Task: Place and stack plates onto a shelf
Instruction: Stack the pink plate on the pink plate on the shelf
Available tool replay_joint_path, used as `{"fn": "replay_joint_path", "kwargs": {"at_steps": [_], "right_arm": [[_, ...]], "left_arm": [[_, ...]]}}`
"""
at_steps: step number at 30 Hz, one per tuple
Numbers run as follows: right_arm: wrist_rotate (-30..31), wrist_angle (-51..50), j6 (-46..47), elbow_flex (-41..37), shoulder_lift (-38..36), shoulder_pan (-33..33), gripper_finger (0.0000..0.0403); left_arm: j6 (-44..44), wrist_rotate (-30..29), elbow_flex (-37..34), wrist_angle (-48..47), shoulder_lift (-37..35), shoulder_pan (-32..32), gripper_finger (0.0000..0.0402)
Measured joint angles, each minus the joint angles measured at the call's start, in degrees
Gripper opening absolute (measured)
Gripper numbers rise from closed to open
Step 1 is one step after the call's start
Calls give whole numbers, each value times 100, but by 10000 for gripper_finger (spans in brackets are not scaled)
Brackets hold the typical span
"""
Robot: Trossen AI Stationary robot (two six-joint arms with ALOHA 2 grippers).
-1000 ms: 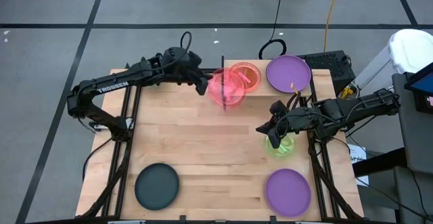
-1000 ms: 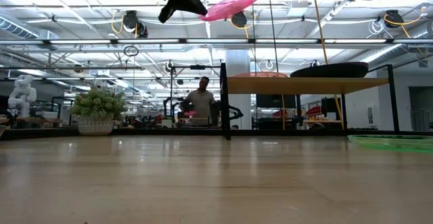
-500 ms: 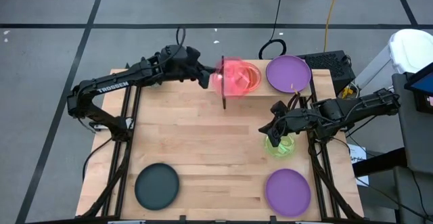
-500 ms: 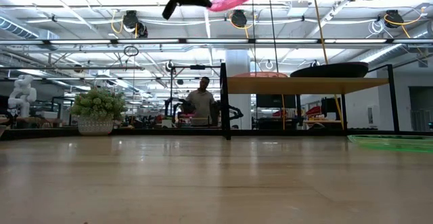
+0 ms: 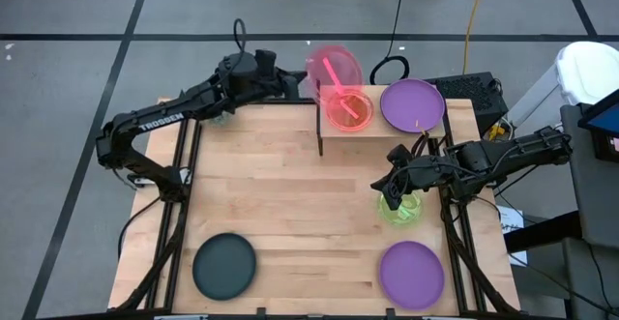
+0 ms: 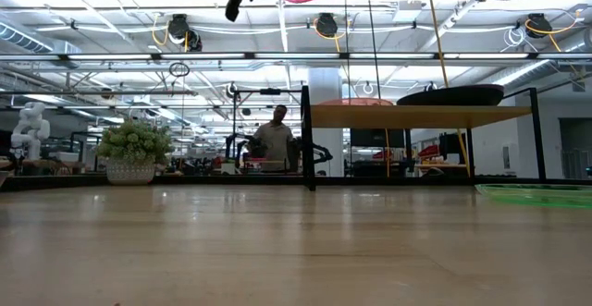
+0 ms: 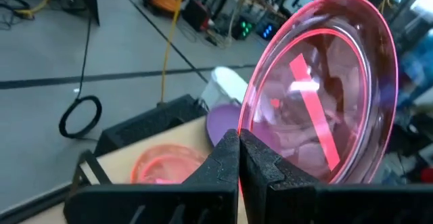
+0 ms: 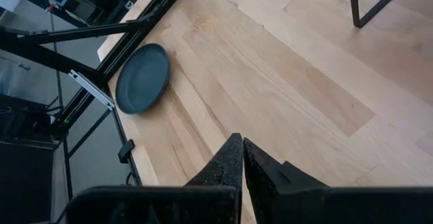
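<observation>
Ok, quick pass.
L gripper: left gripper (image 5: pixel 293 80) clamped on rim of a pink plate (image 5: pixel 333 66), held high + tilted near the far table edge, just by the shelf (image 5: pixel 334 138). Prob. lifted that high to clear the shelf's top before lowering.
Pink plate tilt: edge grip means plate hangs from one side; wrist view shows fingers pinched tight on rim, plate (image 7: pixel 325 88) fanning out past them.
Shelf: second pink plate (image 5: pixel 350 108) already on it, purple plate (image 5: pixel 412 104) beside it on the same top. Held pink likely meant to stack on its twin (same size = stable pile).
R gripper: right gripper (image 5: pixel 390 192) clenched, nothing in it, parked well above the green plate (image 5: pixel 401 207) at the right side of the table; seems to wait its turn.
Rest of plates: teal plate (image 5: pixel 224 266) near front-left corner, other purple plate (image 5: pixel 411 273) front-right, both flat on table (image 5: pixel 280 204), well apart from shelf.
Low view: dark plate (image 6: pixel 450 95) on shelf top, so some stacking done.
Stage: mid-task; guess next = lower pink onto twin.
</observation>
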Motion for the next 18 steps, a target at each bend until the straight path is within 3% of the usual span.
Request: {"fn": "replay_joint_path", "kwargs": {"at_steps": [7, 18], "right_arm": [[10, -2, -220, 0, 0, 0, 0], [5, -2, -276, 0, 0, 0, 0]], "left_arm": [[-6, -3, 4, 450, 198, 271, 0], [-76, 0, 4, 908, 1117, 251, 0]]}}
